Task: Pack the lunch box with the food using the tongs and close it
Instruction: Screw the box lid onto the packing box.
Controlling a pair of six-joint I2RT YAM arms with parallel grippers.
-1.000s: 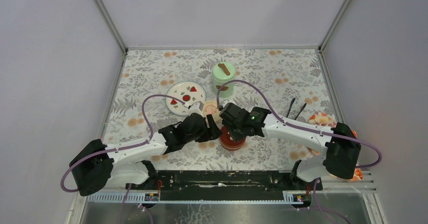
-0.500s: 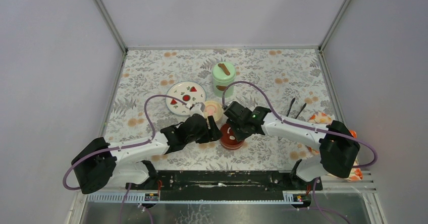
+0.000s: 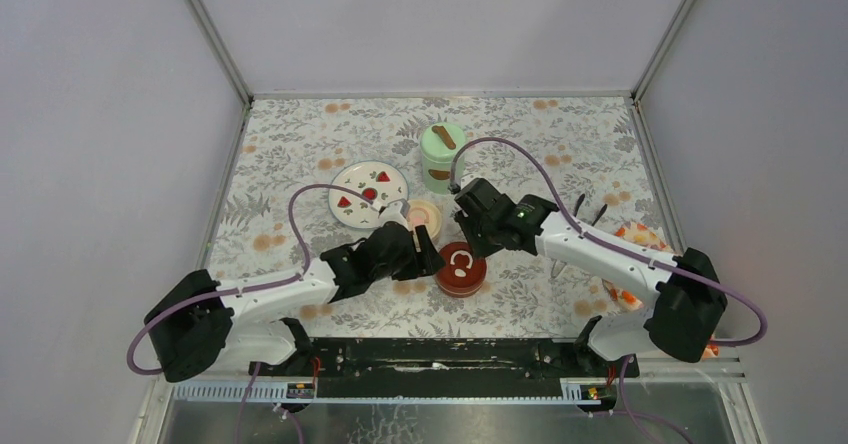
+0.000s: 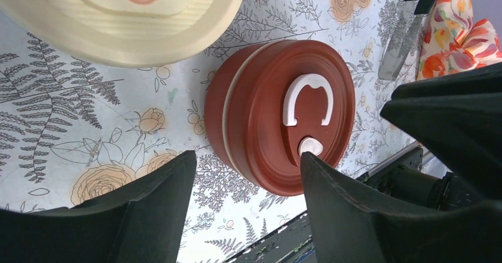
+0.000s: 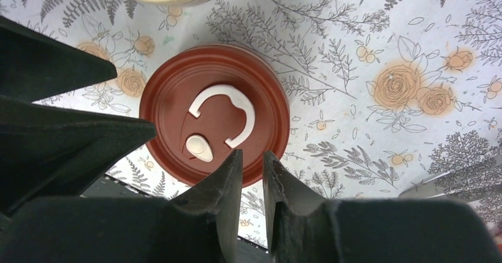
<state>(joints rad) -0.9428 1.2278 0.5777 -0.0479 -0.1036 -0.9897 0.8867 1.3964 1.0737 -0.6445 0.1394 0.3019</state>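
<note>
The dark-red-lidded bowl (image 3: 461, 269) of the lunch box stands closed, with a white C-shaped handle on its lid (image 5: 213, 115). My left gripper (image 4: 245, 168) is open just near-left of it, and one fingertip (image 4: 331, 192) overlaps the lid's edge in the left wrist view. My right gripper (image 5: 253, 156) hangs above the bowl's far right side, open only a narrow slit and holding nothing. The cream-lidded bowl (image 3: 425, 219) and the mint-green jar (image 3: 442, 154), both lidded, stand further back. The tongs (image 3: 585, 214) lie to the right. No food shows.
A white plate with red fruit pictures (image 3: 368, 192) lies left of the cream-lidded bowl. A flowered cloth (image 3: 640, 236) sits at the table's right edge beside the tongs. Both arms crowd the middle near the red bowl.
My right gripper has lifted off the red lid and drawn back toward the far right, uncovering the lid. Its fingers closed a little. The left gripper has hardly moved.
</note>
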